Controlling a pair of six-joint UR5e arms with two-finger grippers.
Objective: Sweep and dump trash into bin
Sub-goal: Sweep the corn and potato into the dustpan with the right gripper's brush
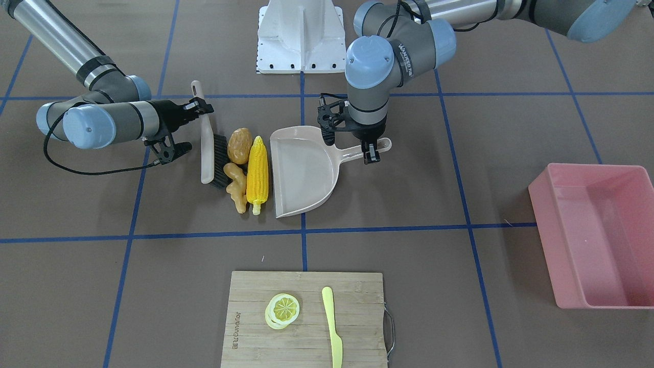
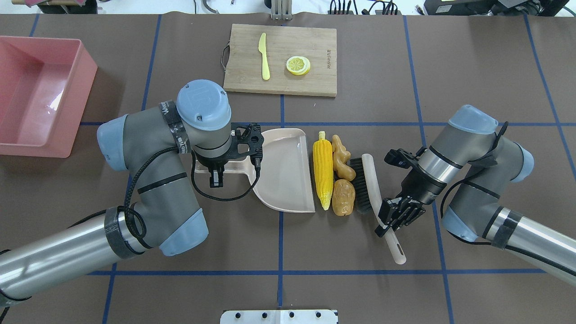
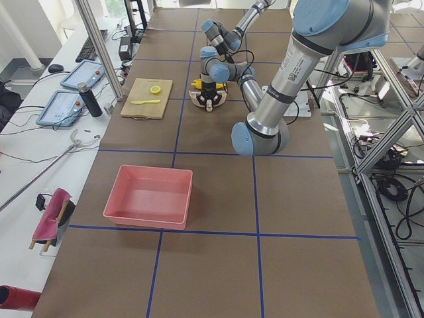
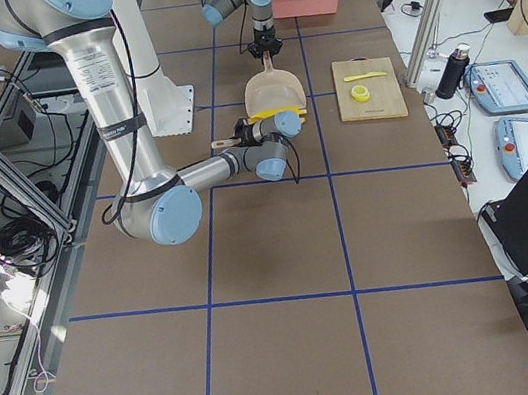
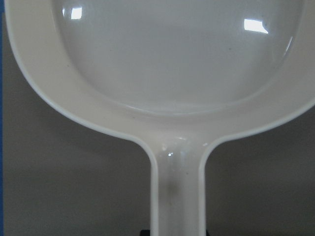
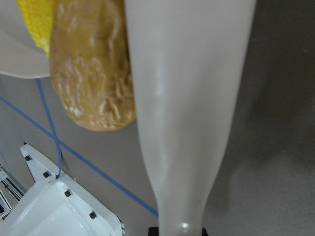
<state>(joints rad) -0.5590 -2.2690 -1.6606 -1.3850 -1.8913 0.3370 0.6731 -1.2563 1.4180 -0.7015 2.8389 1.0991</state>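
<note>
Now sweeping: right fingers [image 2: 382, 228] clamp the brush [image 2: 370, 180], left fingers [image 2: 215, 178] the dustpan [image 2: 283, 171]; next, the brush should push corn [image 2: 323, 168], potato [image 2: 344, 197], ginger [image 2: 341, 157] in.

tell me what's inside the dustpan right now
Nothing: the dustpan is bare inside. The corn, ginger and potato lie on the table beside its open edge. The left gripper covers part of the handle only.

— What's the table like?
— Brown table [image 2: 472, 58], gridded with blue tape lines [image 2: 279, 272]; evenly lit, soft shadows.
— And around it?
— A white bench [image 3: 26, 165] along one side, with tablets [image 3: 61, 107] and a dark bottle [image 3: 91, 99]; aluminium frames [image 3: 391, 116] and loose cables [image 3: 396, 189] on the other.
</note>
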